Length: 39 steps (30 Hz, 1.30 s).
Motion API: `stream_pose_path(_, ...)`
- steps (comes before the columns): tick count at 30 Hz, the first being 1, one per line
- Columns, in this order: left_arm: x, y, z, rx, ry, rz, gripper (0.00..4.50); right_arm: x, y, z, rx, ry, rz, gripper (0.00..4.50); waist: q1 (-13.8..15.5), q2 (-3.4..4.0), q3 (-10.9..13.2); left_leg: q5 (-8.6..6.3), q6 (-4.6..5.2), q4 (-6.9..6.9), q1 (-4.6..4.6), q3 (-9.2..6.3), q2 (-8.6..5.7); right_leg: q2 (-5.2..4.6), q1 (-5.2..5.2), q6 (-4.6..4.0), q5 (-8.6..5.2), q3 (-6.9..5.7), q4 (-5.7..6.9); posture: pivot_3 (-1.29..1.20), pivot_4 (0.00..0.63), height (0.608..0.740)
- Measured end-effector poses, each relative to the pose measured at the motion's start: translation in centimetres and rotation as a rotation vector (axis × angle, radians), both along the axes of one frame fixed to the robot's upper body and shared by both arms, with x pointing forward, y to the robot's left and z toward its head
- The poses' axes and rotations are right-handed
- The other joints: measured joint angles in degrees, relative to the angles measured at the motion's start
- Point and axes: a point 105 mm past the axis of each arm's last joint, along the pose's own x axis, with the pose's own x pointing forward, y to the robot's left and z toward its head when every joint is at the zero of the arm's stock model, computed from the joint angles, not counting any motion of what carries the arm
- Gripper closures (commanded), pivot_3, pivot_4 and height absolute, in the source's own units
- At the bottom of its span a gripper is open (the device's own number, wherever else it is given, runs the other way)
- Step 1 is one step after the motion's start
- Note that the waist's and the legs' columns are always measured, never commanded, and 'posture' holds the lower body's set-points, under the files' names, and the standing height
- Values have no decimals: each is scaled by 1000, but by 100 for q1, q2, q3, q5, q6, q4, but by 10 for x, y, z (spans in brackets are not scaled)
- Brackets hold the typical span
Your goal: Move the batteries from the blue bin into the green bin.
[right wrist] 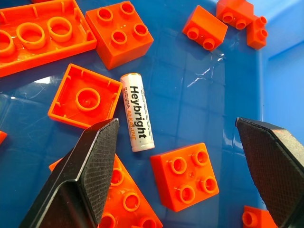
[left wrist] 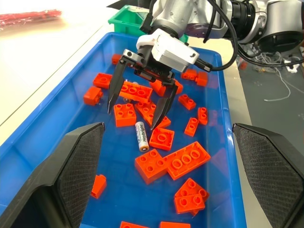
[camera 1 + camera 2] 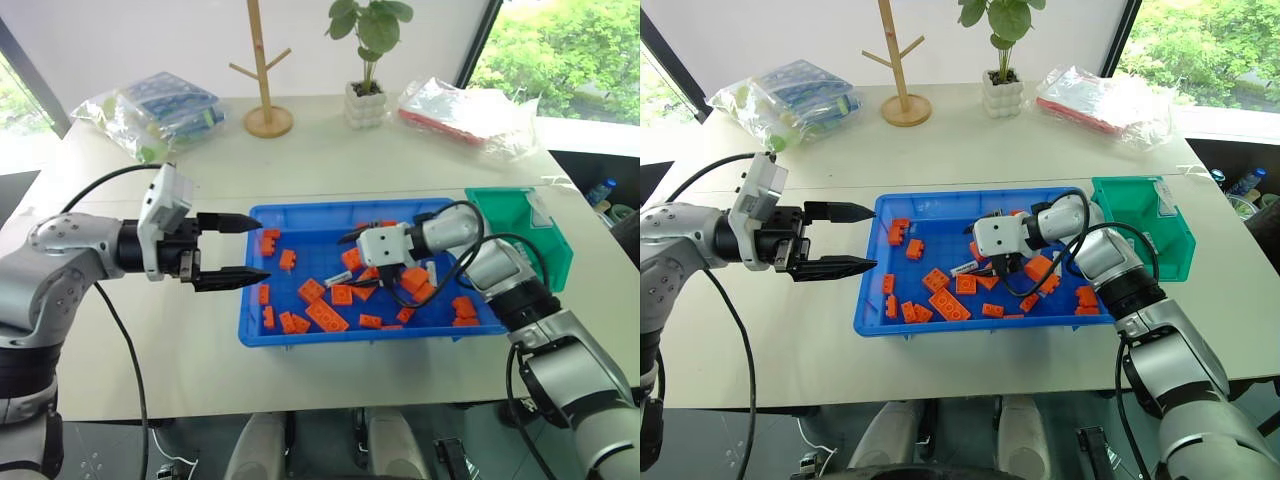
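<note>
Hanging over the blue bin (image 3: 255,330), the right gripper (image 2: 137,110) pointed down with its fingers spread wide and empty, just above a battery (image 1: 137,111) that lay flat on the bin's floor among orange bricks (image 3: 327,315). At the bin's left edge the left gripper (image 3: 240,250) hovered level, its fingers open as well, holding nothing. Beside the blue bin's right end stood the green bin (image 3: 520,225), touching it
</note>
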Motion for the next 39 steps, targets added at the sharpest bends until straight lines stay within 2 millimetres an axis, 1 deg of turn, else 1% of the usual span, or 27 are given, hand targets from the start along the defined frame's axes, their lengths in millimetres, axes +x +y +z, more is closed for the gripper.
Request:
stream_pose_path(5,2,0,5,-5,-16,-1,0,-1,2,-1,-5,8,11,473,1,-2,-1,0,0,0,7,0,0,0,8,0,0,0,-1,0,150,692)
stream_pose_path(9,3,0,6,-6,-18,-2,0,-5,6,-3,-23,41,41,473,-2,-2,-1,0,0,0,14,-1,0,0,13,0,0,0,0,0,150,692)
stream_pose_path(10,3,0,6,-6,-19,-2,0,-7,8,-4,-36,58,54,473,-5,-2,-1,0,0,0,15,-2,0,0,13,0,0,0,0,0,150,692)
stream_pose_path(12,3,0,6,-7,-21,-2,0,-12,12,-13,-87,103,89,473,-7,-1,-1,0,0,0,16,-3,0,0,13,0,0,0,1,0,150,692)
stream_pose_path(15,4,-2,6,-14,-21,-5,0,-14,20,-10,-139,117,126,473,-23,-1,-1,0,0,0,18,-6,0,0,13,0,0,2,2,0,150,692)
stream_pose_path(20,5,-2,5,-18,-23,1,0,-11,22,-11,-207,132,140,473,-4,-2,-1,1,-1,0,18,-7,-1,1,14,0,0,2,2,0,150,692)
stream_pose_path(21,5,-2,5,-20,-23,3,0,-10,23,-10,-211,133,138,1026,-5,-2,-1,1,-2,0,18,-7,-1,1,14,0,0,2,2,0,150,692)
stream_pose_path(22,5,-3,5,-22,-24,5,0,-9,23,-11,-213,138,134,1336,-5,-2,-1,1,-3,0,18,-8,-2,1,14,0,0,2,2,0,150,692)
stream_pose_path(23,6,-3,5,-22,-24,8,0,-8,22,-12,-217,149,128,1747,-6,-2,-1,2,-3,0,18,-8,-2,1,14,0,0,2,2,0,150,692)
stream_pose_path(24,6,-3,5,-23,-25,9,0,-8,21,-13,-218,163,121,2317,-7,-2,-1,2,-4,0,18,-8,-2,1,14,0,0,2,2,0,150,692)
stream_pose_path(28,7,-3,4,-22,-26,15,0,-10,18,-15,-227,212,110,4372,-10,-2,-1,3,-5,0,18,-9,-3,1,14,0,0,2,3,0,150,692)
stream_pose_path(29,7,-3,5,-22,-27,15,0,-10,18,-15,-223,220,105,4462,-10,-2,-1,3,-5,0,19,-9,-3,1,15,0,0,2,3,0,150,692)
stream_pose_path(35,7,-3,6,-22,-37,9,0,-6,17,-9,-176,257,33,4460,-7,-2,-1,3,-6,0,19,-9,-3,1,15,0,0,3,3,0,150,692)
stream_pose_path(37,6,-5,5,-20,-33,1,0,-5,21,5,-98,270,-22,4460,-3,-1,0,3,-6,0,18,-11,-1,1,13,0,0,3,3,0,150,692)
stream_pose_path(39,6,-7,1,-17,-21,-10,0,-4,23,25,1,276,-73,4460,4,-1,0,3,-6,-1,16,-12,-1,0,12,0,0,4,3,0,150,692)
